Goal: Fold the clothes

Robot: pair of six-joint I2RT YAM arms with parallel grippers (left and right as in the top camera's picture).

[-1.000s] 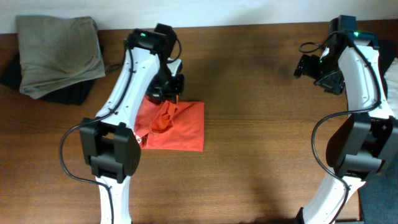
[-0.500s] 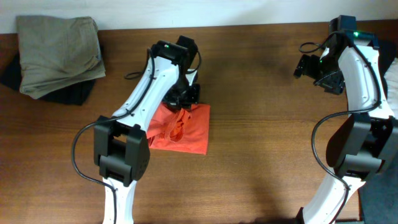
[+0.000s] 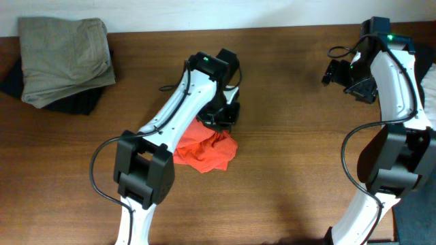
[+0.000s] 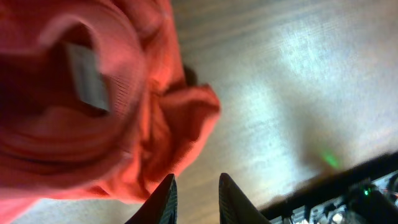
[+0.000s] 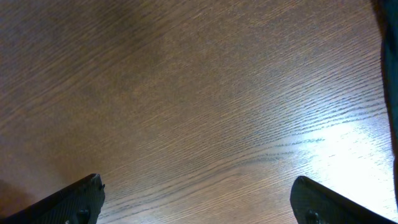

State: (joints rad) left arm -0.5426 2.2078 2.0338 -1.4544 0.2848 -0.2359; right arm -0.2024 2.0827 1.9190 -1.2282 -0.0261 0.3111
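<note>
The clothes, a red-orange T-shirt [image 3: 208,151], lie crumpled in a heap on the wooden table [image 3: 293,156], left of centre. My left gripper [image 3: 221,119] hangs just over the heap's far edge. In the left wrist view the T-shirt [image 4: 93,124] fills the upper left, with a white tag [image 4: 87,78] showing. My left gripper [image 4: 197,182] stands slightly open beside the cloth, with bare wood between its fingers. My right gripper [image 3: 337,71] hovers at the far right of the table. In its wrist view the right gripper [image 5: 198,180] is wide open over bare wood.
A folded khaki-olive garment [image 3: 65,58] rests on a black garment [image 3: 78,103] at the table's back left corner. The table's back edge meets a pale wall [image 3: 238,12].
My left arm has swung to the right, dragging the T-shirt along. The shirt has gone from a flat fold to a crumpled heap, and the left jaws have parted. The right arm has not moved.
</note>
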